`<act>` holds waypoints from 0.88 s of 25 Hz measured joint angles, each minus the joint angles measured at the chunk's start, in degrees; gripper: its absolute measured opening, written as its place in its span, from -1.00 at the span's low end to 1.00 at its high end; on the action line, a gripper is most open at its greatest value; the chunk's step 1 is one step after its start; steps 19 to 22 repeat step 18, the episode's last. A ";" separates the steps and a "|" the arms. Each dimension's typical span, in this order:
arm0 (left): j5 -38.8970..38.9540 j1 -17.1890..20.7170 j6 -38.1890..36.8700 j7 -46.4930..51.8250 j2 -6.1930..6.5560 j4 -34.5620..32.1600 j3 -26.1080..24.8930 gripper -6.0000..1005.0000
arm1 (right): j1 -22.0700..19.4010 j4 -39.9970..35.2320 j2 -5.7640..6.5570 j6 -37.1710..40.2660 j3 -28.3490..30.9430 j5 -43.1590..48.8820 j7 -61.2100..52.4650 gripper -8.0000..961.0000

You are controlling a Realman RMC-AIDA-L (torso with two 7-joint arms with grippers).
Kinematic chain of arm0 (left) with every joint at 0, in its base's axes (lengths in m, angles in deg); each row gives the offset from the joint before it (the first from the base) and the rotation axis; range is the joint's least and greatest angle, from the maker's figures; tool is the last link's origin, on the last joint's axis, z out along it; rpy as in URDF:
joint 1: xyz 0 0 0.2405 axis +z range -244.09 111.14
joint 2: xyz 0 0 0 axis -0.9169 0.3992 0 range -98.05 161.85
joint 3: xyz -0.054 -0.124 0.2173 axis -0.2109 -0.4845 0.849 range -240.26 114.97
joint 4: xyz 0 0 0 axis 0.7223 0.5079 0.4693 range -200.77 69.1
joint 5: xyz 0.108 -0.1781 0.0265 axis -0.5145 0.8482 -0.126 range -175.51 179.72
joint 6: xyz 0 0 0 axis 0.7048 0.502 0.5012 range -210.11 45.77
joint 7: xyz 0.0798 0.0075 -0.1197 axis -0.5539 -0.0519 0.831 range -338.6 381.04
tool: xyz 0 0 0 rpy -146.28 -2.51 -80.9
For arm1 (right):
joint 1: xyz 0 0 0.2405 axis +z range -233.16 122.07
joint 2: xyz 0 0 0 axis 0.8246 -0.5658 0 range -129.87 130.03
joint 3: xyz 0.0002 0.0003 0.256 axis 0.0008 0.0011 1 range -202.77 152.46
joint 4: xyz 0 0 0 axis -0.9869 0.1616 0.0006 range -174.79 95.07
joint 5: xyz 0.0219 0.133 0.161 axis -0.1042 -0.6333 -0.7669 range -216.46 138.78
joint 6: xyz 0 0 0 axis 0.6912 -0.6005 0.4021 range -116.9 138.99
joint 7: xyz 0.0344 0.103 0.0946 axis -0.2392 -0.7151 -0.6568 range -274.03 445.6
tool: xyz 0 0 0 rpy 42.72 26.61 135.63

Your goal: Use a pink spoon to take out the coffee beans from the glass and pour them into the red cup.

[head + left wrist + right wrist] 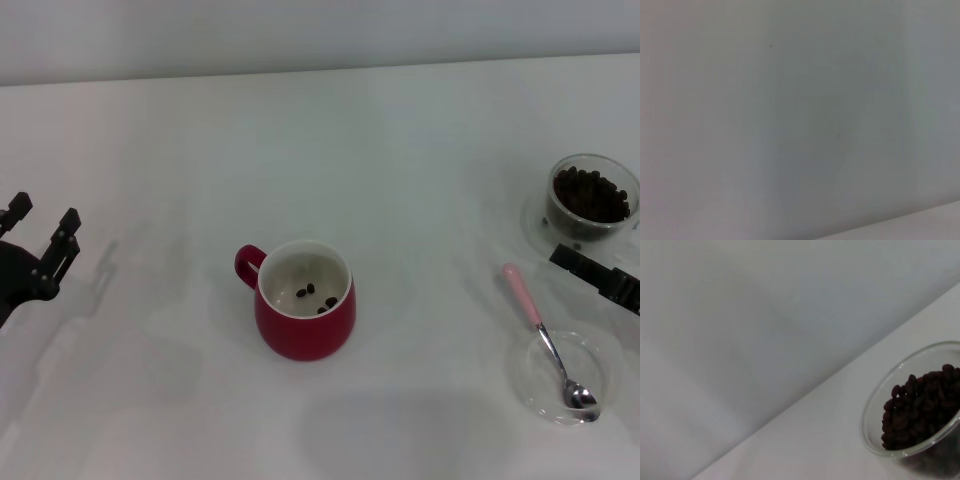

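- Nearest the robot on its right side: a flat clear dish (565, 380) sitting close to the front edge of the white table (400, 160). The pink spoon (548, 340) lies with its shiny bowl inside the dish and the pale pink handle poking out over the rim, pointing away toward the far side.
- Dead centre is the red cup (305, 300), upright, handle turned toward the robot's left and a bit away. A few coffee beans (312, 295) lie on its white inside, four as far as I can count. Loads of bare table all round it, nothing close on any side.
- The left gripper (42, 228) hangs out at the far left edge of the head view, well apart from the cup, fingers spread with a clear gap and nothing in them.
- The right gripper (600, 275) only pokes in at the right edge, between the dish and the glass (592, 195); can't tell if its claw is apart or together.
- Farthest back on the right, the glass is upright and holds a dark heap of beans, close to the table's right edge.
- Behind that it's just open tabletop up to the far edge and the wall.
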 joint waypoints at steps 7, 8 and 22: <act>0.04 0.27 0.19 0.00 -0.05 0.11 0.06 0.13 | 0.08 -0.30 1.39 -3.14 1.77 -1.27 -0.06 -0.58; 0.04 0.33 0.26 0.00 -0.07 0.13 0.05 0.13 | 0.08 -0.31 1.81 -3.99 2.58 -1.42 -0.08 -0.58; 0.10 0.81 0.66 0.00 -0.09 0.28 -0.09 0.13 | -1.15 -2.96 5.28 -7.40 10.19 -1.50 -0.52 -0.58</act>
